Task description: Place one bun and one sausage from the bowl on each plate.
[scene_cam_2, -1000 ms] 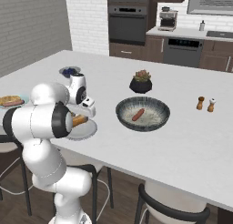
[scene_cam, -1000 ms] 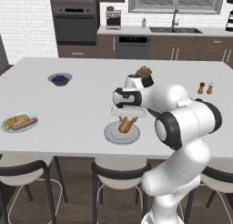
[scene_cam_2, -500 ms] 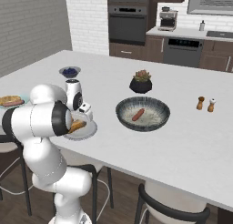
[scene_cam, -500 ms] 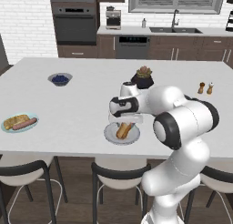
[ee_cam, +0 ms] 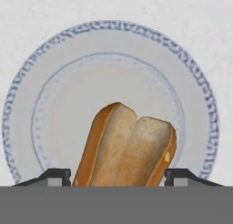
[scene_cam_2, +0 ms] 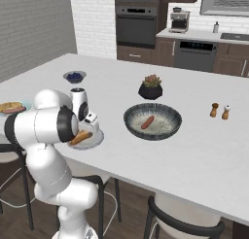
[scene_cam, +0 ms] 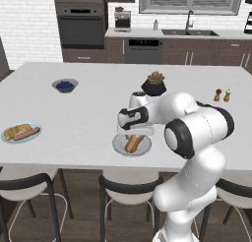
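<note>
Since the earlier frame, the gripper [ee_cam: 118,176] has lowered the bun [ee_cam: 125,145] onto the light grey plate [ee_cam: 59,73]; its jaws remain clamped on that bun. Farther back, one sausage [scene_cam_2: 147,122] lies in the dark bowl [scene_cam_2: 168,114].

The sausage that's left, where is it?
The sausage lies alone in the dark bowl in the right base view, right of the grey plate and before the plant pot.
</note>
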{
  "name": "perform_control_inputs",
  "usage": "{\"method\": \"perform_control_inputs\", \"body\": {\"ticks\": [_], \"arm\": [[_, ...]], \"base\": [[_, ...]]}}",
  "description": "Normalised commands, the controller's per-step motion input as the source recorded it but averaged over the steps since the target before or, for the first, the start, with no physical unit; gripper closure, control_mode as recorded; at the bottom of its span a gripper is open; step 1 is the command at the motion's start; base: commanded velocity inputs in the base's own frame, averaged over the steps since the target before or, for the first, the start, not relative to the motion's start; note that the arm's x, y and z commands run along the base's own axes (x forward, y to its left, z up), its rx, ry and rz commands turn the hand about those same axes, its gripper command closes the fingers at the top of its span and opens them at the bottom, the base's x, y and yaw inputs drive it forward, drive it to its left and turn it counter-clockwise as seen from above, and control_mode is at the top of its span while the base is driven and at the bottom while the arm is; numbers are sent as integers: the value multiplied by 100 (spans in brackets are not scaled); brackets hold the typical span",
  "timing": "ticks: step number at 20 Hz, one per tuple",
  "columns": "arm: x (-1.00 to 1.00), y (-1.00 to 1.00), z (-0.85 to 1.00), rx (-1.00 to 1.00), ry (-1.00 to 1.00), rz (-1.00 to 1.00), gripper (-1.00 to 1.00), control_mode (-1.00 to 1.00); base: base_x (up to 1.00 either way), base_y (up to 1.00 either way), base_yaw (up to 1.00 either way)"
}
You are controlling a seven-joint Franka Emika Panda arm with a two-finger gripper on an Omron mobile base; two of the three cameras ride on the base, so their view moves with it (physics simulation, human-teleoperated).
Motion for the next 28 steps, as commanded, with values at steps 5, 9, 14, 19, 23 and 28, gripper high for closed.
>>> {"method": "perform_control_inputs", "body": {"ticks": [5,9,14,19,23,28], "arm": [[24,0,-15,0,0,0,100,-100],[29,0,-7,0,0,0,100,-100],[28,0,-13,0,0,0,100,-100],[6,2,-27,0,0,0,-100,-100],[-29,0,-1,0,-10,0,-100,-100],[-20,-2,10,0,-3,0,-100,-100]], "base": [[0,0,0],[0,0,0],[0,0,0],[0,0,0],[0,0,0],[0,0,0]]}}
